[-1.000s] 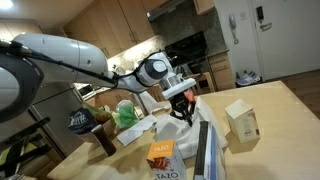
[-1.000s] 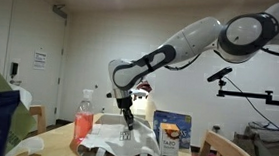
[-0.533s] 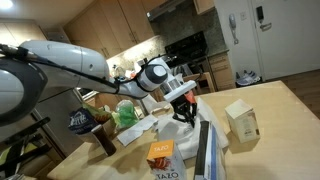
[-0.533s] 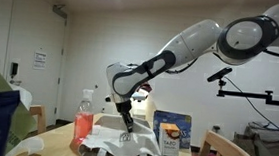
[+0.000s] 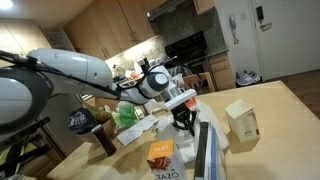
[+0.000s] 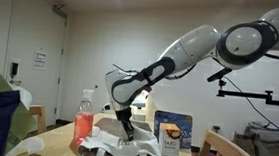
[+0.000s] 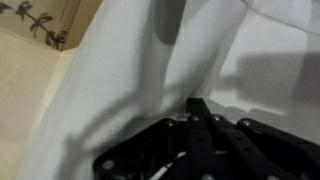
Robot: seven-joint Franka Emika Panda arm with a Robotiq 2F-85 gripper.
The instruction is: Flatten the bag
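Observation:
The large white crinkled bag [image 5: 160,131] lies on the wooden table and shows in both exterior views [image 6: 114,144]. My gripper [image 5: 183,122] is low over the bag's right part with its fingertips down on the white film [image 6: 128,138]. In the wrist view the black fingers [image 7: 200,108] meet in a point and press against the bag [image 7: 120,80], which fills most of the frame. The fingers look shut with nothing between them.
An orange carton [image 5: 161,155], a beige cardboard carton [image 5: 241,120], a small green bag [image 5: 127,113] and a dark cup [image 5: 105,140] stand around the bag. A red bottle [image 6: 84,115], a blue box [image 6: 172,134] and a chair back [image 6: 226,155] are near.
My gripper has come down and a little to the side onto the bag, and the arm has lowered with it. The bag is pressed lower under the fingers.

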